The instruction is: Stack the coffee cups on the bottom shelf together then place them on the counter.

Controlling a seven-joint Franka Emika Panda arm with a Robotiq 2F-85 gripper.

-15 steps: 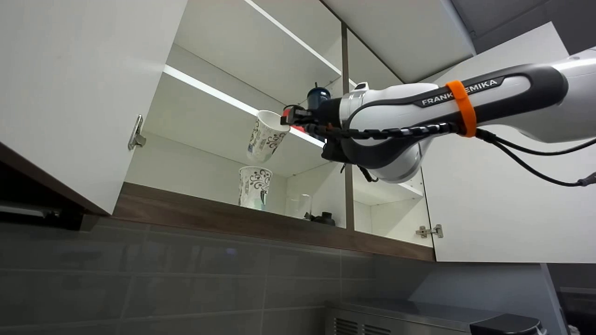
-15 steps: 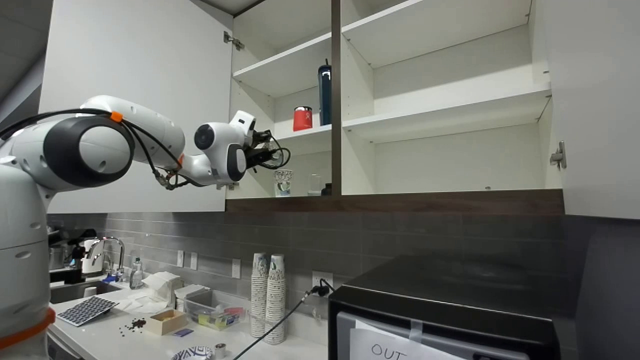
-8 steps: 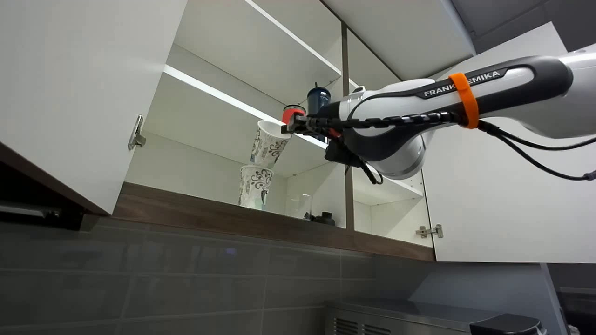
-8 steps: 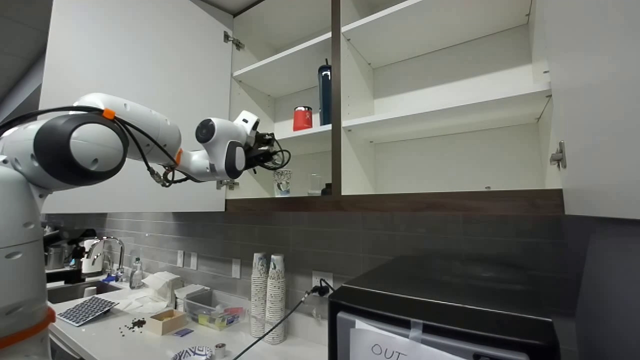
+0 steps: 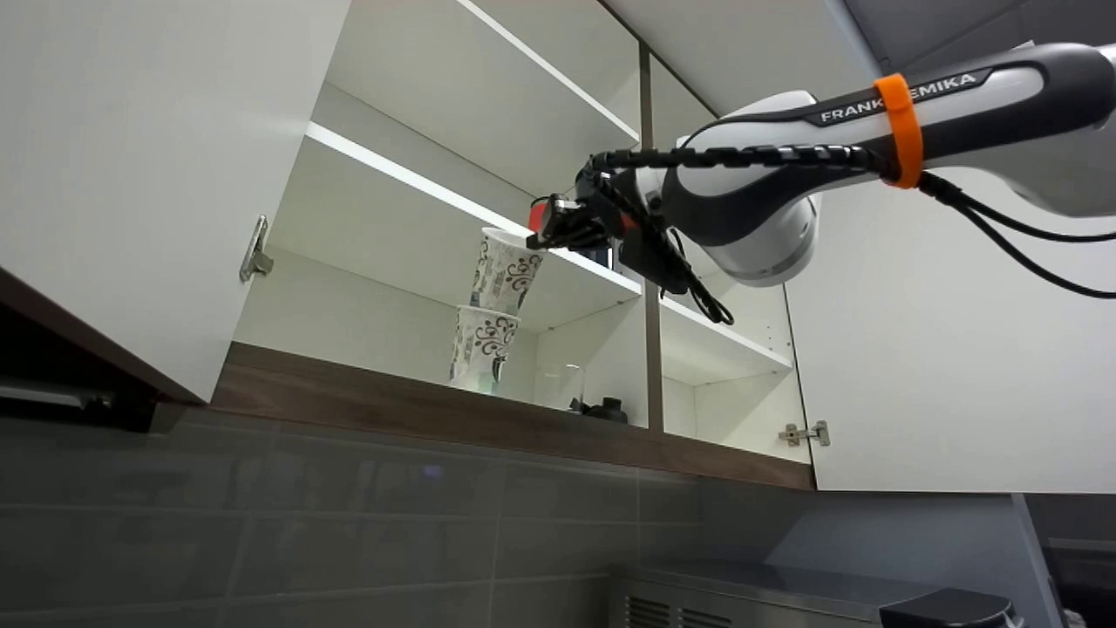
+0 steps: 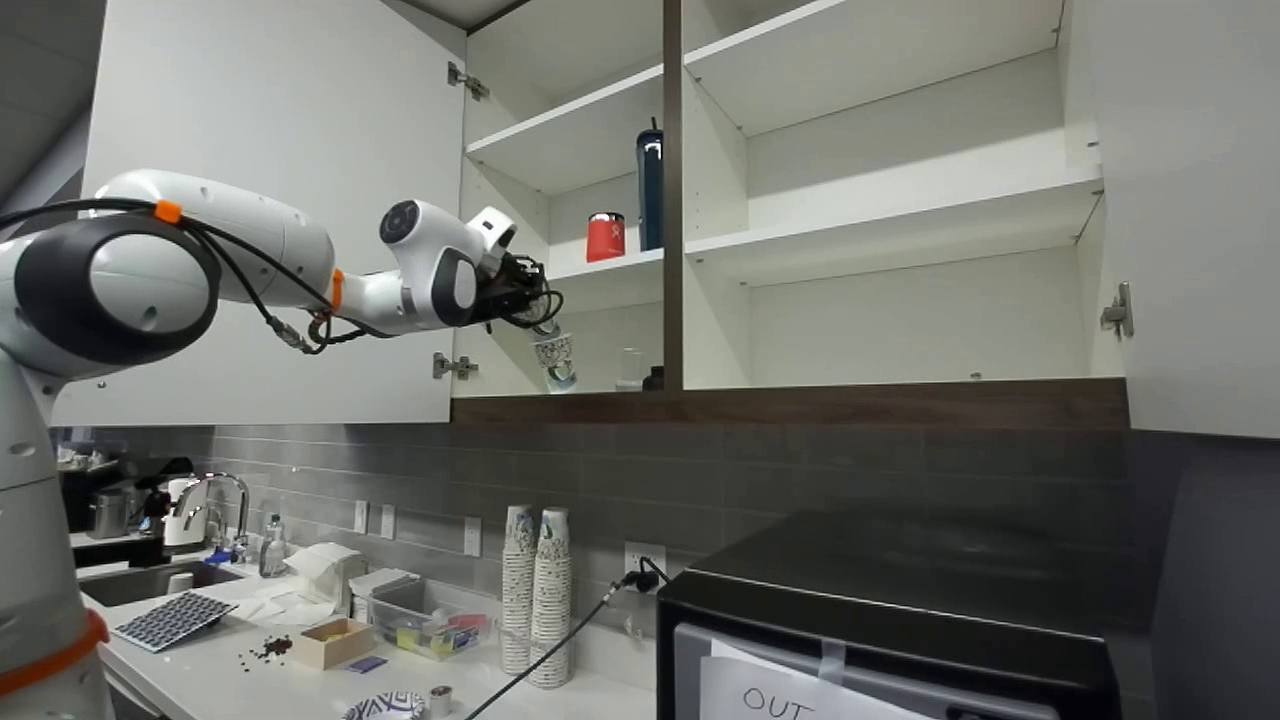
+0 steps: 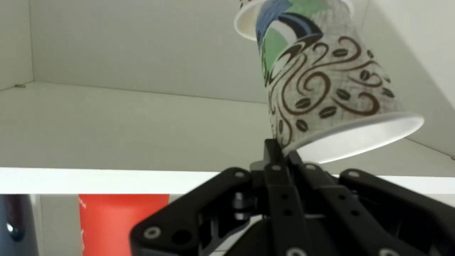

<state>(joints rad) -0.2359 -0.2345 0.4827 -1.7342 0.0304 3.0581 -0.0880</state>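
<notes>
Two in contact: upper cup (image 5: 506, 275) over lower cup (image 5: 482, 351)

In an exterior view, the lower cup is located at the bottom shelf (image 5: 392, 403), tilted, its mouth leaning right; contact beneath its base cannot be determined. The upper cup tilts the same way, and its narrow end meets the mouth of the lower cup. The fingers (image 5: 547, 232) are located at the right side of the upper cup's rim. A clear glass (image 5: 561, 385) and a black item (image 5: 610, 412) are located farther right on the bottom shelf.

In an exterior view, the upper cup is mostly hidden and the lower cup leans left. A red cup (image 6: 605, 240) and, to its right, a tall dark bottle (image 6: 650, 195) stand on the upper shelf (image 6: 620, 276). The tabletop (image 6: 290, 695) is well below and carries two columns of nested cups (image 6: 517, 600).

In the wrist view, the fingers are clamped on the rim of the upper cup. The rim of the lower cup shows on both sides of the narrow end.
</notes>
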